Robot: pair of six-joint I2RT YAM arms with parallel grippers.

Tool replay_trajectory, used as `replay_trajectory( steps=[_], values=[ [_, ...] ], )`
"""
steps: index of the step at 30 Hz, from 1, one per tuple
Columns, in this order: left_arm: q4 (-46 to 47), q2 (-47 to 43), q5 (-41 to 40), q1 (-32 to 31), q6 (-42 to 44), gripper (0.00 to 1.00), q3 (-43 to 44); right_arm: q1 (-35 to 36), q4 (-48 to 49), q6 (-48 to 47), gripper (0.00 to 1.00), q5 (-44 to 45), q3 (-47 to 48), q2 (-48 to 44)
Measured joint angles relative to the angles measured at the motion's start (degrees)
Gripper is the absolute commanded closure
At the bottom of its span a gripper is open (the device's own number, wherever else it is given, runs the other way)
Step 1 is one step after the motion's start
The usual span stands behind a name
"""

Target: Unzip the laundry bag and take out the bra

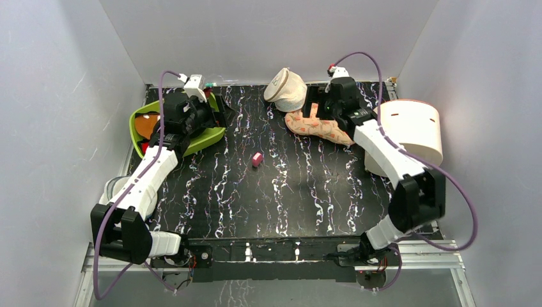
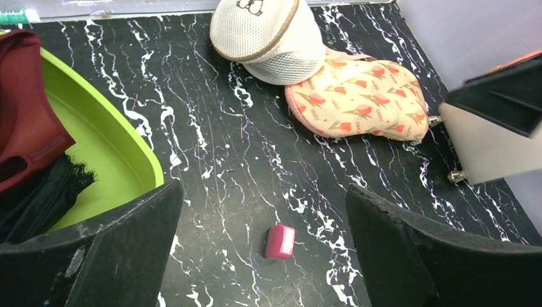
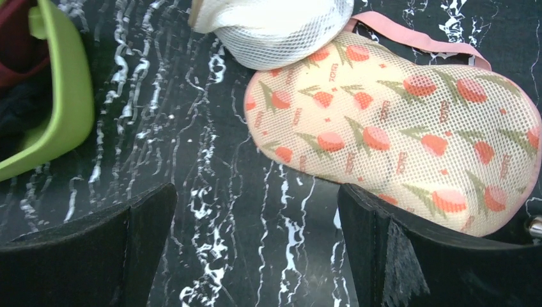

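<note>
From the left wrist, the left gripper (image 2: pixel 262 204) had its two black fingers spread wide, nothing between them but the black marble-veined table (image 2: pixel 211 128). A small magenta block (image 2: pixel 280 241) lay on the table between the fingers, near the middle. The peach-pink, two-lobed mesh laundry bag (image 2: pixel 358 99), printed with red-orange and green motifs, lay flat near the far edge, toward the far right corner. A cream domed mesh pouch (image 2: pixel 271 38) leaned on the bag's far left end, touching it. At the left edge stood a lime-green plastic tray (image 2: pixel 121 147) holding a maroon garment (image 2: pixel 25 109) and a black lacy cloth (image 2: pixel 45 192).

From the right wrist, the right gripper (image 3: pixel 255 204) was likewise spread apart and held nothing. One finger stood over bare table and the other over the near edge of the laundry bag. A thin pink strap (image 3: pixel 415 39) curved out from the bag's far side.

From above, the right arm reached over the laundry bag and hid part of it, while the left gripper hung over the green tray by the far left corner. A large white drum-shaped bag (image 1: pixel 412 131) sat at the right edge, just beside the right arm.
</note>
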Motion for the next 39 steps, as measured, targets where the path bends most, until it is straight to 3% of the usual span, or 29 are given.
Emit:
replay_trajectory(
  steps=[9,19,25,31,39],
  values=[
    [2.64,0.96,5.35,-0.22,1.68,0.02,-0.11,-0.48,-6.01,-3.69,0.02,5.31,12.98,17.14],
    [3.8,2.05,11.06,-0.28,2.03,0.02,-0.2,-7.67,-11.3,-3.85,0.02,6.14,16.98,27.45],
    [4.96,2.56,12.83,-0.31,1.81,0.02,-0.22,-5.09,-10.64,-3.72,0.02,6.05,10.12,26.43],
    [5.25,3.17,13.35,-0.31,1.7,0.02,-0.24,3.21,-11.21,-3.32,0.02,5.77,0.83,21.42],
    [6.01,3.63,13.73,-0.57,1.6,0.02,-0.81,9.99,-9.07,0.85,0.02,-5.77,-7.67,9.4]
  ],
)
